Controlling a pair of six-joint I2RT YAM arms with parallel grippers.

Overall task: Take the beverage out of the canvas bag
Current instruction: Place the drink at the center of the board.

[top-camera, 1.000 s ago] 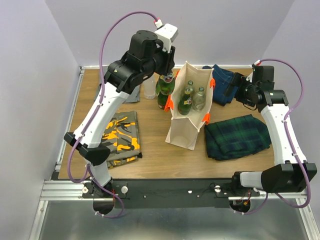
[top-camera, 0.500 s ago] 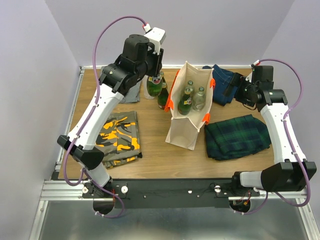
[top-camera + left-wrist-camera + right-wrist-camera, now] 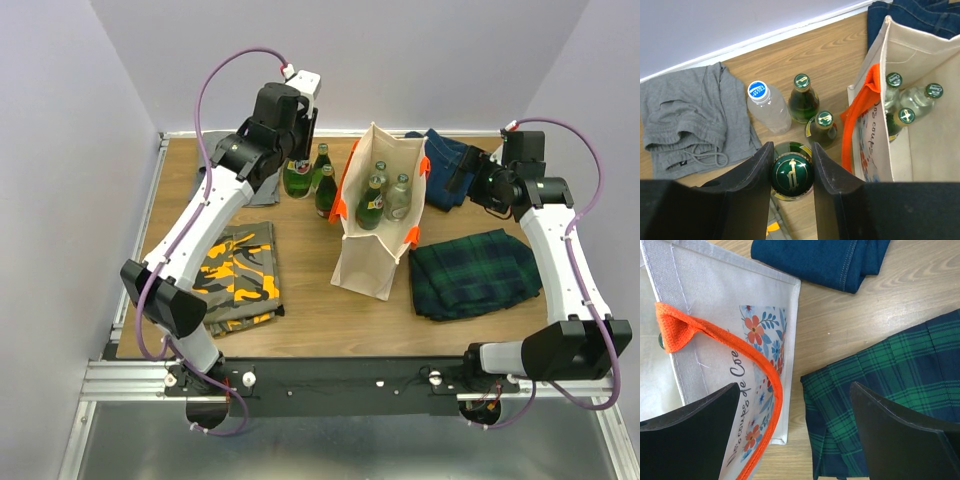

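Observation:
The canvas bag stands open mid-table with orange handles. Three bottles stand upright inside it. My left gripper is shut on the green cap of a green beverage bottle, held upright left of the bag. That bottle is low beside two green bottles and a clear water bottle on the table. Whether its base touches the wood I cannot tell. My right gripper hangs open to the right of the bag, holding nothing.
Folded clothes lie around: grey shorts at back left, a camouflage piece front left, a green plaid piece right of the bag, and jeans at back right. The back wall runs just behind the bottles.
My left arm has carried the green bottle left and down, away from the bag, to the bottles standing at the back. The right arm has not moved.

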